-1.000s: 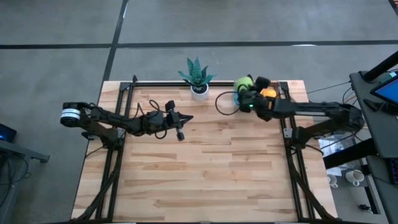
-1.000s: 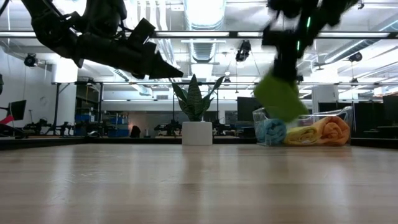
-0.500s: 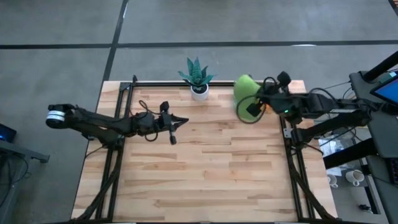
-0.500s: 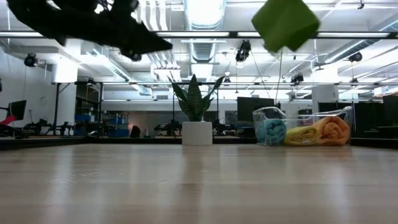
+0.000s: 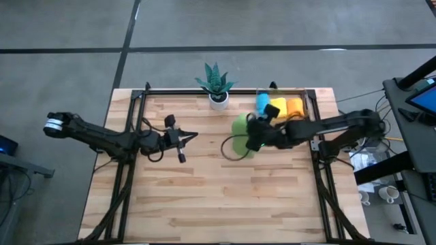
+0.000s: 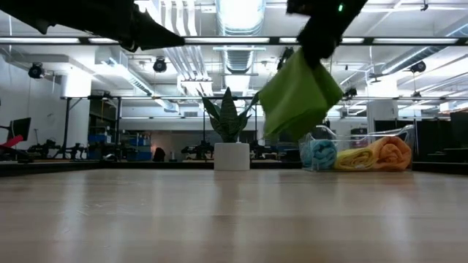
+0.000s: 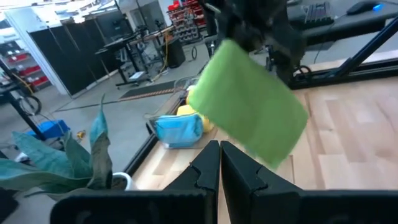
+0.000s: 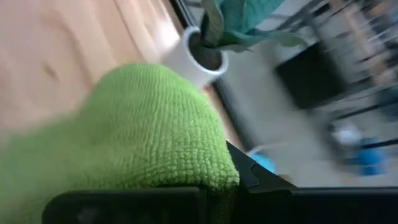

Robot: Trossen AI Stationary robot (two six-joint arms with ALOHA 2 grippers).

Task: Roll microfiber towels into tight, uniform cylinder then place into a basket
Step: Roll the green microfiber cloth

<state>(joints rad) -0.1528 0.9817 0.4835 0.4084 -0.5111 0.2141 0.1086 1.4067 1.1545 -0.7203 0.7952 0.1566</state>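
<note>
I see the right gripper (image 5: 253, 138) clamped on the green towel (image 5: 242, 127), which hangs unrolled in the air above the bench, near its far right part; the clear basket (image 5: 308, 103) sits at the far right corner with the blue (image 5: 263, 103), yellow (image 5: 274, 109) and orange rolls (image 5: 293, 105) inside. The left gripper (image 5: 193, 135) has its fingers together, empty, above the left half of the bench.
</note>
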